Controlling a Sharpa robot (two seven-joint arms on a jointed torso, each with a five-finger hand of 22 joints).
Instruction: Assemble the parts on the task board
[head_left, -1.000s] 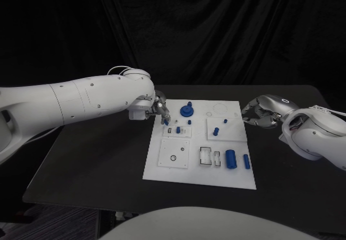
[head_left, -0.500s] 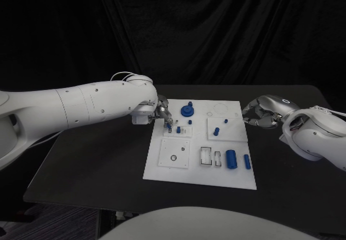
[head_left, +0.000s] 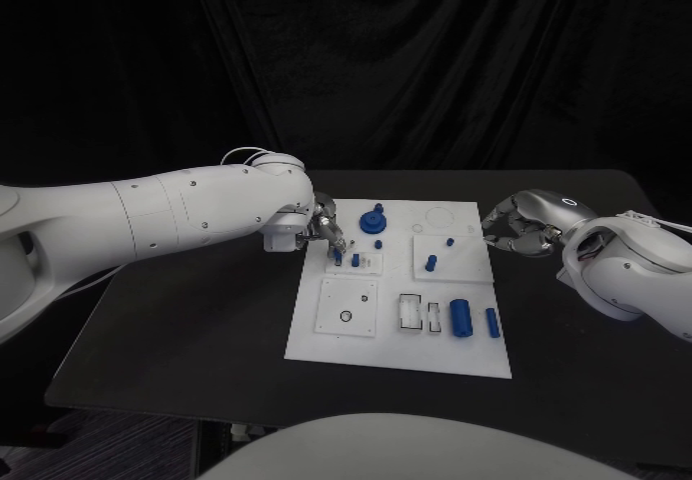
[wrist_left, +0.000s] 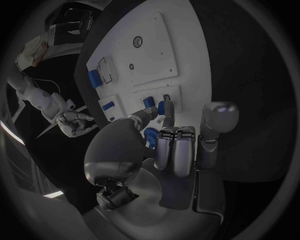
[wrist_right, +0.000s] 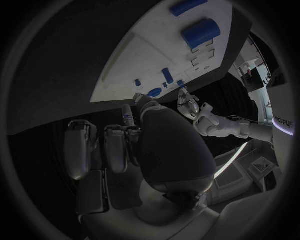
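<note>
Left hand (head_left: 320, 232): where the fingertips (wrist_left: 169, 107) meet over the task board's far left corner, pinching a small blue part (wrist_left: 161, 107) above a small square plate (head_left: 356, 262).
Right hand (head_left: 515, 228): curled in on nothing, hovering over the desk just beyond the board's right edge.
Task board (head_left: 336, 340): white, flat in the middle of the black desk (head_left: 188, 330).
Parts on the board: blue knob (head_left: 374, 219) at the far end; short peg (head_left: 430, 263) on the right square plate; large cylinder (head_left: 462, 316) and slim pin (head_left: 492, 321) lying near the right edge.
</note>
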